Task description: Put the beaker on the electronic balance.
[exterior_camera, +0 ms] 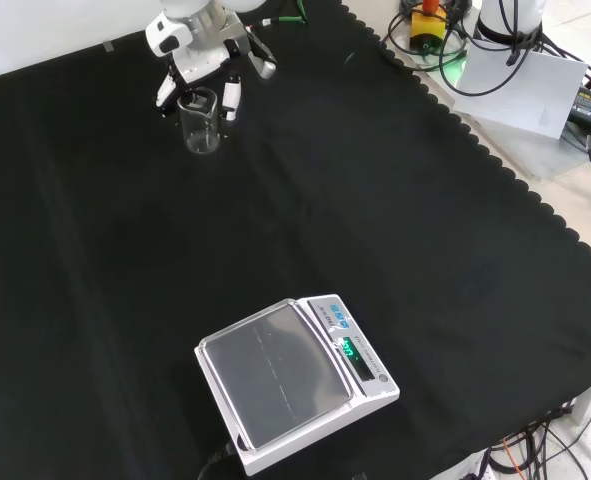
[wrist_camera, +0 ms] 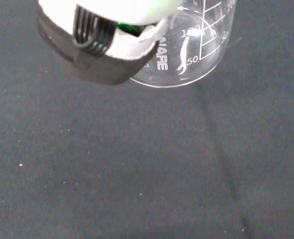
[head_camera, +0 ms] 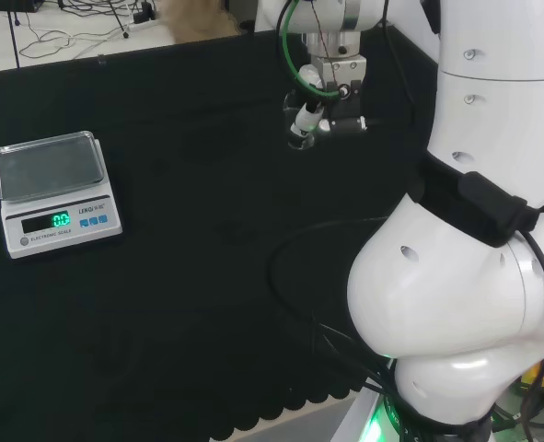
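At the upper left of the front view, the robot hand [exterior_camera: 197, 55] points down, fingers [exterior_camera: 232, 98] either side of the upright clear beaker [exterior_camera: 201, 122], seen against the black-clothed bench [exterior_camera: 395, 230]; whether they grip it is unclear. The balance [exterior_camera: 293, 380] sits at lower centre, well apart.

The cloth [exterior_camera: 395, 230] is black. The balance [exterior_camera: 293, 380] is white with a grey pan and green digits. The beaker [exterior_camera: 201, 120] is clear with white markings.

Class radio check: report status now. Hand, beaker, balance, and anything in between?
Hand at the beaker, fingers either side; whether they grip it is unclear. Beaker upright, seen against the cloth, far from the balance. Balance pan bare. Nothing between them.
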You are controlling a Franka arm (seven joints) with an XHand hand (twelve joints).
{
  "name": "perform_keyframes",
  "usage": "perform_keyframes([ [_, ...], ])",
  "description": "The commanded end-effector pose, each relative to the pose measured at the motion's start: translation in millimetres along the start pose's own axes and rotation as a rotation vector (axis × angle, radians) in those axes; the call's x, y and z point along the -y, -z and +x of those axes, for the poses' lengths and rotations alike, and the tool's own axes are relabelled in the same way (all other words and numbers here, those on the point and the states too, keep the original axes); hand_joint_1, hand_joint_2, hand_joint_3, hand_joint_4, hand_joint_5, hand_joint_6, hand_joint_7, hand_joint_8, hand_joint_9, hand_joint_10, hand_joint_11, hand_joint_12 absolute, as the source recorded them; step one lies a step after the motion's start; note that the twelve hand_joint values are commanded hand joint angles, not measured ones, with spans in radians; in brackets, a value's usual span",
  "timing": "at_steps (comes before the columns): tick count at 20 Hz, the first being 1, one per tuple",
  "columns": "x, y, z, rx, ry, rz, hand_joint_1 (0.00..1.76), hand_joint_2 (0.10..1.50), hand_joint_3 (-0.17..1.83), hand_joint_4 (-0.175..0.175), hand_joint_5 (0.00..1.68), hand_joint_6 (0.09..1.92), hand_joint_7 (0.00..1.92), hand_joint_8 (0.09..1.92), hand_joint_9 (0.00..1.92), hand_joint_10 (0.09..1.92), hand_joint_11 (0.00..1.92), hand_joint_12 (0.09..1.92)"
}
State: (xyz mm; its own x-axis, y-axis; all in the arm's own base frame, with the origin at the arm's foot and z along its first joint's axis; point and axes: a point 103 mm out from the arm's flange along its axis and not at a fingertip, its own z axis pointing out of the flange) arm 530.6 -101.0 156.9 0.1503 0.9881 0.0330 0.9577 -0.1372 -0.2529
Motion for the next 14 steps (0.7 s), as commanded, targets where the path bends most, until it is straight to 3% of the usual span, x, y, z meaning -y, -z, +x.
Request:
perform_keyframes([
  [1, 0.7, 0.5, 5.4, 0.008, 0.005, -0.001, 1.20, 1.22, 0.03, -0.175, 0.73, 1.37, 0.77, 1.39, 1.19, 1.17, 1.46, 0.74],
  [2, 0.9, 0.8, 5.6, 0.008, 0.006, -0.002, 1.20, 1.22, 0.03, -0.175, 0.73, 1.37, 0.77, 1.39, 1.19, 1.17, 1.46, 0.74],
  [4, 1.2, 1.6, 5.8, 0.008, 0.010, -0.005, 1.18, 1.20, 0.03, -0.067, 0.76, 1.31, 0.81, 1.39, 1.20, 1.16, 1.46, 0.74],
  [6, 0.8, 4.7, 5.0, 0.007, 0.025, -0.002, 1.18, 1.20, 0.04, -0.022, 0.77, 1.28, 0.83, 1.38, 1.20, 1.16, 1.46, 0.74],
  [10, -4.0, 16.8, 12.2, 0.015, 0.067, -0.006, 1.18, 1.19, 0.04, -0.007, 0.78, 1.25, 0.84, 1.37, 1.20, 1.15, 1.46, 0.74],
  [12, -6.8, 21.3, 29.1, 0.028, 0.089, -0.011, 1.18, 1.19, 0.05, -0.006, 0.78, 1.25, 0.84, 1.37, 1.20, 1.15, 1.46, 0.74],
  [14, -6.3, 24.0, 48.5, -0.008, 0.093, -0.017, 1.18, 1.18, 0.05, -0.006, 0.79, 1.25, 0.84, 1.37, 1.20, 1.15, 1.46, 0.74],
])
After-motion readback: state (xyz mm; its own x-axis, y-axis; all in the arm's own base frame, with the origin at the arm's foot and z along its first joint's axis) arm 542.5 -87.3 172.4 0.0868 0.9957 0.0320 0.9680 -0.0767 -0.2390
